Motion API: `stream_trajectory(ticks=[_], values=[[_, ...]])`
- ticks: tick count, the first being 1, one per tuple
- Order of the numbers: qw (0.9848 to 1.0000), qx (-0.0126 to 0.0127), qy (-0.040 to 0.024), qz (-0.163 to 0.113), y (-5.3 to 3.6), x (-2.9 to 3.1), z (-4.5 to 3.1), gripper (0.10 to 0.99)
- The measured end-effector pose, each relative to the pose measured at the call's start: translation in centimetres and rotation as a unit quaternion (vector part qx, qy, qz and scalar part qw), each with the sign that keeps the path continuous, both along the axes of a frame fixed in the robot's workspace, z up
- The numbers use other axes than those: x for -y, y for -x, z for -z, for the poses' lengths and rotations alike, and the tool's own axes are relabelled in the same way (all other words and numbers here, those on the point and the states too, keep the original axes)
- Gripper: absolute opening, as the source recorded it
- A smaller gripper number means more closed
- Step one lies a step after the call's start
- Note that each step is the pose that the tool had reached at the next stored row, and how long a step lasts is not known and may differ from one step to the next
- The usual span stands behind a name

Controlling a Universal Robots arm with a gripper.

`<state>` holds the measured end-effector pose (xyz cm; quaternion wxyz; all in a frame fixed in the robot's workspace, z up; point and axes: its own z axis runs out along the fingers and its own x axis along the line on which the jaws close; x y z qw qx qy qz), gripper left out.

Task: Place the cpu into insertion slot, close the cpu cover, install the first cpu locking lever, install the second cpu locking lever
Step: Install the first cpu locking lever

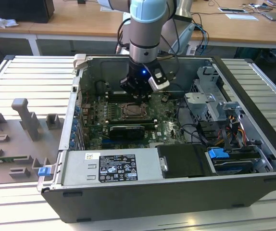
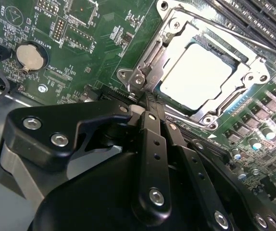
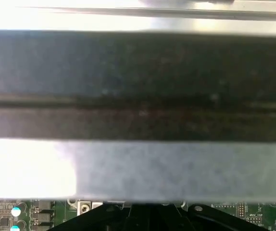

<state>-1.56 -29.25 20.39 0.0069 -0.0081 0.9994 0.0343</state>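
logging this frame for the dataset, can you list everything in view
computer case: one, dark grey, open on the slatted table
motherboard: one, green, inside the case
cpu: one, pale silvery, seated in the insertion slot
cpu cover: one, silvery frame, down around the cpu
coin battery: one, silver, on the board
power supply: one, grey, along the case's near wall
grey fixtures: several, exterior view's left
wooden desk: one, behind
gripper: one, black, tips at the socket's edge

Slatted metal table (image 1: 27,77) — open computer case (image 1: 253,187) resting on it, grey fixture blocks (image 1: 25,120) alongside
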Motion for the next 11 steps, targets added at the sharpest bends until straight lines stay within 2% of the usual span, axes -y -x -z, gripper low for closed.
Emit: stream_trajectory(ticks=[6,9,11], values=[[1.0,0.0001,0.0012,0.0,-0.04,0.0,0.03,0.106],[1.0,0.0001,-0.0003,0.0,-0.03,0.0,-0.83,0.106],[1.0,0.0001,-0.0012,0.0,0.15,0.0,-1.06,0.106]])
